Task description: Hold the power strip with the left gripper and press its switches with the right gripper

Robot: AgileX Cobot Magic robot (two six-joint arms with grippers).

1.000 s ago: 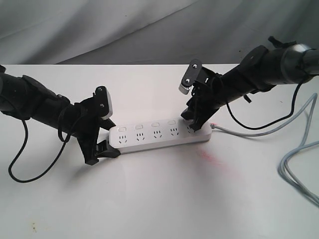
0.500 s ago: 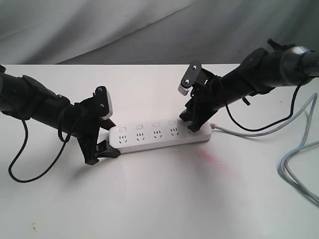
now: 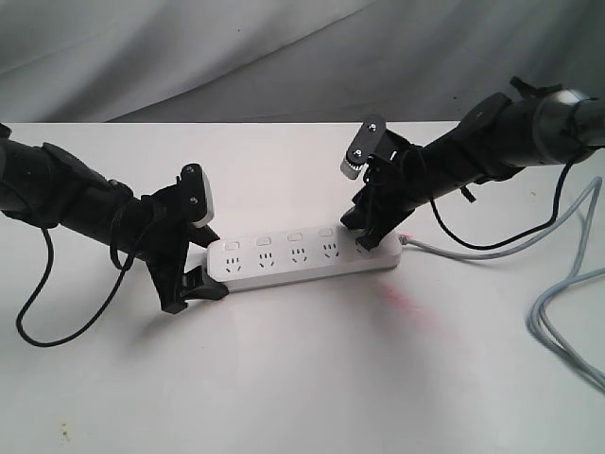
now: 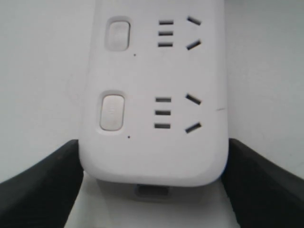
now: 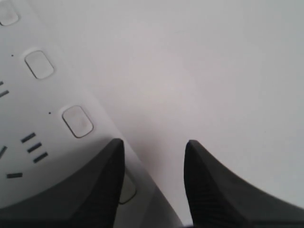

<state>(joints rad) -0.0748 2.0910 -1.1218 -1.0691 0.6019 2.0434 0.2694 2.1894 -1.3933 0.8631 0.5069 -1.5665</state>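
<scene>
Power strip (image 3: 302,253) lies flat on the white table (image 3: 284,378) at the middle of the exterior view. Its long axis runs left to right, climbing a little toward the right, where the grey cord (image 3: 567,284) leaves it. It is a smooth white plastic bar with rounded ends.

The left gripper (image 3: 213,263) is clamped across the width of the power strip at its left end, and the left wrist view shows a black finger pressed to each long side. The right gripper (image 3: 361,236) comes down on the right end. Its ribbed black fingers (image 5: 97,190) stand slightly apart and hold nothing.

The switches (image 3: 295,235) are small rounded rockers along the strip's upper edge. One right finger half covers the last switch (image 5: 127,189); I cannot tell whether it touches. The remaining four lie leftward along the bar.
</scene>
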